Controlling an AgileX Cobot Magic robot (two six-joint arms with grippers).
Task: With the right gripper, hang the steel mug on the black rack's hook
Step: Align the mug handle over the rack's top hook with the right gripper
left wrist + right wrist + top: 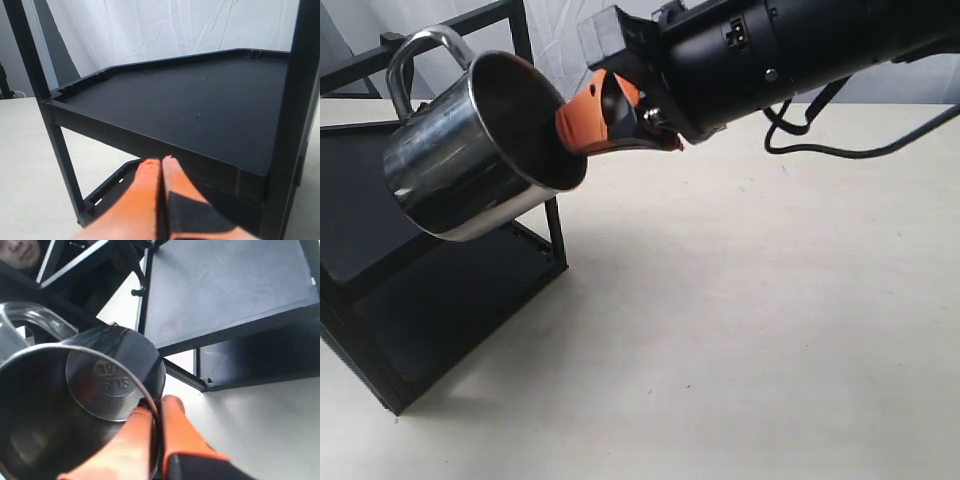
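The steel mug (470, 150) hangs tilted in the air in front of the black rack (430, 300), mouth turned toward the right gripper (582, 122). That gripper is shut on the mug's rim wall, one orange finger inside and one outside (172, 425). The stamped mark (107, 377) shows in the base. The looped handle (420, 50) points up, close to the rack's slanted top bar (470, 22). A small black hook (138, 291) juts from the rack frame beyond the mug. The left gripper (161, 162) is shut on nothing, just below the upper shelf (190, 95).
The rack stands at the table's left with its lower shelf (460, 290) near the tabletop. Pale bare table (740, 330) spreads to the right. A black cable (840, 150) trails from the right arm across the back of the table.
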